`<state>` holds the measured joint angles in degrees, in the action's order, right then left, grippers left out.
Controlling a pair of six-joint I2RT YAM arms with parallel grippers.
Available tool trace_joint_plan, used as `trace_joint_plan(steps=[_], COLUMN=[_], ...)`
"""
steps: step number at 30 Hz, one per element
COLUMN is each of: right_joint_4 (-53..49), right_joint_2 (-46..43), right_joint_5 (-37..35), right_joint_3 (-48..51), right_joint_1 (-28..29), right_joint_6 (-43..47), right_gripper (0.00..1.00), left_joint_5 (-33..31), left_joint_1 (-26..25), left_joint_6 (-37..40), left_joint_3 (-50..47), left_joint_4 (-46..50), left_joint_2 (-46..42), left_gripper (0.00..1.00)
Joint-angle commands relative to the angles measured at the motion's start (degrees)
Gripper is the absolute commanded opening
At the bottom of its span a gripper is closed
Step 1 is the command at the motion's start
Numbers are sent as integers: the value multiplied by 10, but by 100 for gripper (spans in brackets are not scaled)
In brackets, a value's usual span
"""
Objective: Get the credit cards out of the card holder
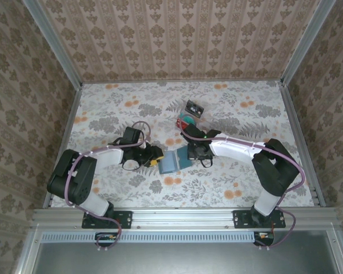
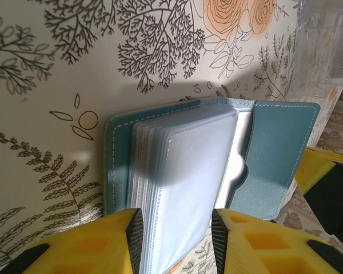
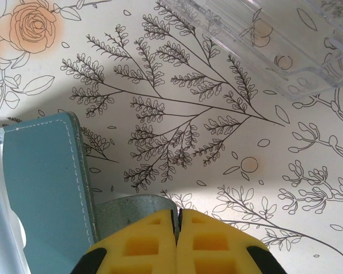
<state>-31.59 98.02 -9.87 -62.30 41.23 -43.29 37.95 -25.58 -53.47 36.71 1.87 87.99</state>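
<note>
The small teal two-panel card holder (image 1: 172, 162) lies open at centre of the floral table (image 1: 246, 114), spine approx 12–6, clear sleeves twd 9, cover twd 3. My left gripper (image 2: 174, 242), part open, is closing on the sleeve stack. My right gripper (image 3: 177, 242), pads together, pinches the cover edge. Both arms low, forearms near level, reaching in from 8 & 4.

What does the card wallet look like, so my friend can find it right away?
On the flowery table, look in the middle, between the left gripper and the right gripper. The card holder is a small open teal wallet with pale sleeves inside. The clear plastic box farther back is see-through, not teal.
</note>
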Motion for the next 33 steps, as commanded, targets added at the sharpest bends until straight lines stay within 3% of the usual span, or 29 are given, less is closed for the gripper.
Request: trace_joint_plan(steps=[1,12,16,24,33], right_joint_4=[4,5,5,5,32], right_joint_2=[7,8,9,11,12], right_joint_5=[11,14,19,24,47], right_joint_3=[10,13,13,14,22], right_joint_1=[-3,-3,-3,-3,-3], right_joint_6=[-4,-6,-6,-6,-3], right_gripper=[5,5,5,5,5], left_joint_5=[4,25,19,-7,-22], left_joint_1=[-2,-19,-19,-21,-53], left_joint_6=[14,-2,3,17,24], left_joint_3=[8,2,4,13,52], left_joint_4=[6,-43,-34,3,22], left_joint_2=[-11,24,30,35,61], left_gripper=[37,37,36,45,42])
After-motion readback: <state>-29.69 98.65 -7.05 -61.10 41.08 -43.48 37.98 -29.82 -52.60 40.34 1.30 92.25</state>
